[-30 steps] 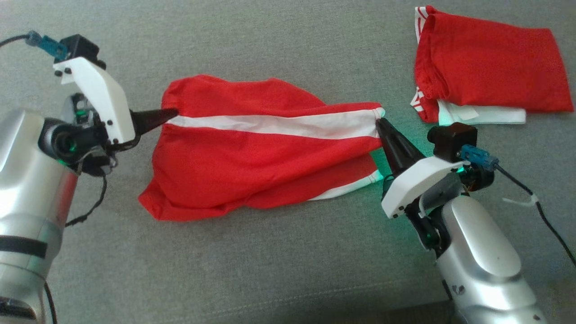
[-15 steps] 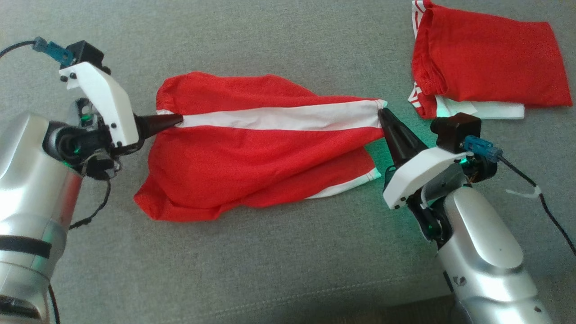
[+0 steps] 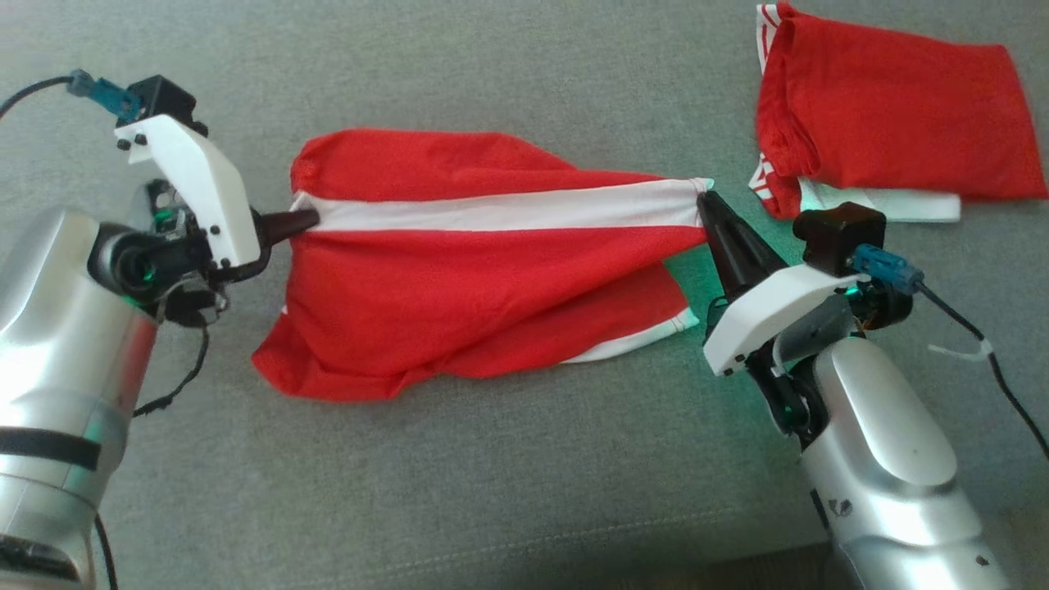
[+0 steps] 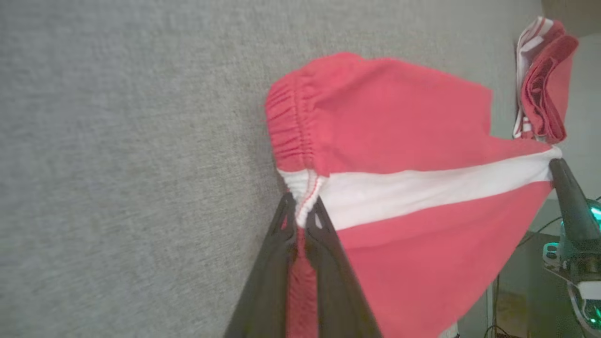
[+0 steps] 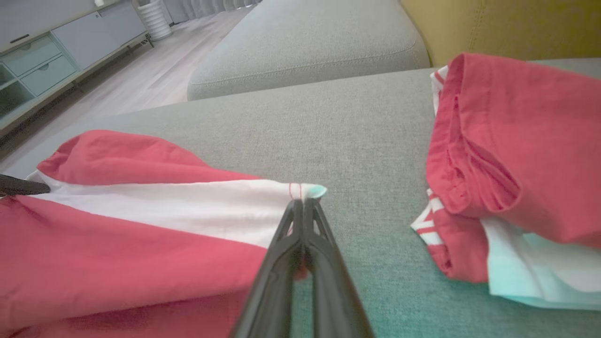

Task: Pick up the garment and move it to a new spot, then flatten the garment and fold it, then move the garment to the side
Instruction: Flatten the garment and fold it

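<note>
The garment (image 3: 459,279) is a pair of red shorts with a white side stripe, stretched between both arms above a grey cushion. My left gripper (image 3: 305,220) is shut on the waistband end of the stripe; the left wrist view shows its fingers (image 4: 286,225) pinching the gathered elastic of the garment (image 4: 399,141). My right gripper (image 3: 705,199) is shut on the hem end of the stripe, and in the right wrist view this gripper (image 5: 300,203) clamps the white corner of the garment (image 5: 141,234). The lower red part hangs slack onto the cushion.
A folded pile of red and white clothes (image 3: 885,123) lies at the back right, close to my right gripper, and shows as the pile (image 5: 507,155) in the right wrist view. The grey sofa cushion (image 3: 492,492) stretches in front. A second cushion (image 5: 305,42) and a floor with cabinets lie beyond.
My left gripper has shut on the waistband end of the white stripe. The stripe is now pulled straighter between the two grippers. The right gripper keeps its hold.
</note>
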